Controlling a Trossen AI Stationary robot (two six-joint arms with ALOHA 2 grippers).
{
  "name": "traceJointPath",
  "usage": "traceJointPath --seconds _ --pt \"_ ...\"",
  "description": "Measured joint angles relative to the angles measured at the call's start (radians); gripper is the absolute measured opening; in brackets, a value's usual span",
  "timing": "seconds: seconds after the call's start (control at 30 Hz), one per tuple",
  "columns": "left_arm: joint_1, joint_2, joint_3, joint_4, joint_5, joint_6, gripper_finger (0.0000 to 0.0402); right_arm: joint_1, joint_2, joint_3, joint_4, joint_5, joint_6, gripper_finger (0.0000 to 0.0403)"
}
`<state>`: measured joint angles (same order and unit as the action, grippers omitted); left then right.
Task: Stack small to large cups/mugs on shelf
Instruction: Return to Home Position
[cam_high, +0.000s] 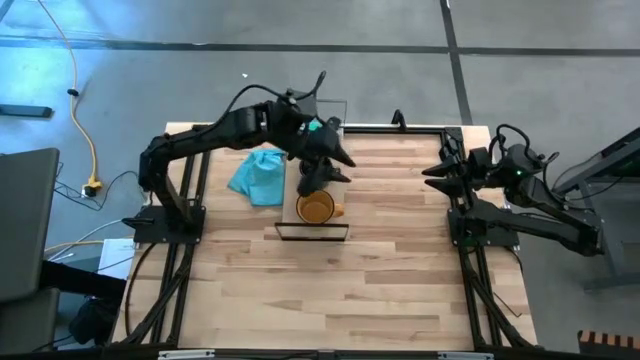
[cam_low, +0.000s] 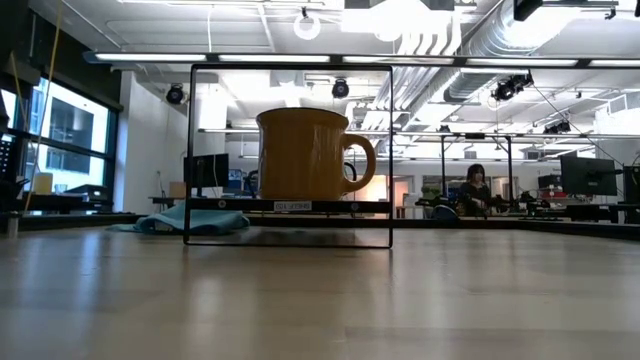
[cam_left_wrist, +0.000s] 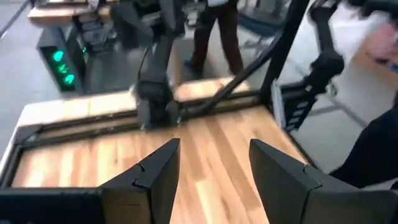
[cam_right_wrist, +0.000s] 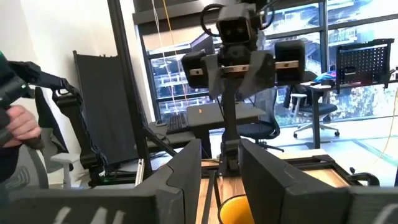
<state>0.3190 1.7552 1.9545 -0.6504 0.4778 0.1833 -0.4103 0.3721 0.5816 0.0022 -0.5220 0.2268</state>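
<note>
One amber mug (cam_low: 300, 155) stands on shelf (cam_low: 230, 205), blue cloth (cam_high: 258, 175) beside; both jaws parted, empty.

wooden table (cam_high: 300, 290) with blue cloth (cam_high: 258, 175), shelf (cam_low: 230, 205) (amber mug (cam_low: 300, 150) on it)

Amber mug (cam_right_wrist: 229, 213) cut off at edge; teal mug (cam_high: 320, 127) mostly hidden under left arm (cam_high: 215, 133).

Grey concrete floor (cam_high: 300, 85), large windows (cam_right_wrist: 348, 31)
</note>
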Motion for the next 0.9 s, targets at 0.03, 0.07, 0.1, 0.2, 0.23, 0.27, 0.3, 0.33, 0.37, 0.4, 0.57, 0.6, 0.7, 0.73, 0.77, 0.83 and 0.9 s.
traceJointPath --seconds 0.03,0.07,0.1,0.2,0.23,0.27,0.3,0.33,0.37,0.4,0.57,0.6,0.7,0.73,0.77,0.83,0.9 --pt "0.0 -0.013 0.0 -0.037 -0.024 0.004 0.0182 0.0 0.0 0.0 0.0 0.0 0.0 0.0099" --pt "0.0 -0.028 0.0 -0.083 -0.055 0.004 0.0182 0.0 0.0 0.0 0.0 0.0 0.0 0.0099" --pt "0.001 -0.045 0.0 -0.117 -0.092 0.004 0.0182 0.0 0.0 0.0 0.0 0.0 0.0 0.0099" --pt "-0.01 -0.103 -0.017 -0.179 -0.174 0.004 0.0182 -0.001 0.0 0.0 -0.007 0.0 -0.001 0.0099" --pt "-0.017 -0.13 -0.037 -0.175 -0.184 0.004 0.0182 -0.001 0.0 0.0 -0.007 0.0 -0.006 0.0099" --pt "-0.02 -0.158 -0.067 -0.162 -0.184 0.004 0.0182 -0.002 0.0 0.0 -0.009 0.0 -0.011 0.0099" --pt "-0.022 -0.188 -0.099 -0.136 -0.179 0.004 0.0182 -0.003 0.0 0.0 -0.01 0.002 -0.02 0.0099" --pt "-0.024 -0.221 -0.136 -0.103 -0.168 0.004 0.0182 -0.003 0.0 0.0 -0.01 0.008 -0.026 0.0099" --pt "-0.029 -0.259 -0.182 -0.068 -0.159 0.003 0.0182 -0.004 0.0 0.0 -0.009 0.019 -0.03 0.0099" --pt "-0.036 -0.297 -0.231 -0.024 -0.162 -0.003 0.0182 -0.004 0.0 0.0 -0.007 0.032 -0.036 0.0099" --pt "-0.038 -0.515 -0.538 0.219 -0.178 -0.055 0.0182 -0.004 0.002 0.0 0.007 0.063 -0.074 0.0099" --pt "-0.039 -0.558 -0.603 0.279 -0.178 -0.076 0.0182 -0.004 0.002 0.0 0.01 0.065 -0.075 0.0099" --pt "-0.039 -0.678 -0.795 0.469 -0.182 -0.125 0.0182 -0.004 0.002 0.0 0.02 0.065 -0.073 0.0099" --pt "-0.038 -0.714 -0.857 0.532 -0.186 -0.137 0.0182 -0.004 0.002 0.0 0.02 0.065 -0.07 0.0099" --pt "-0.038 -0.748 -0.915 0.592 -0.191 -0.149 0.0182 -0.004 0.002 0.0 0.02 0.065 -0.07 0.0099" --pt "-0.038 -0.81 -1.021 0.703 -0.212 -0.172 0.0182 -0.004 0.007 0.0 0.022 0.065 -0.07 0.0099" --pt "-0.038 -0.867 -1.116 0.781 -0.235 -0.192 0.0182 -0.004 0.017 0.0 0.024 0.065 -0.064 0.0099"
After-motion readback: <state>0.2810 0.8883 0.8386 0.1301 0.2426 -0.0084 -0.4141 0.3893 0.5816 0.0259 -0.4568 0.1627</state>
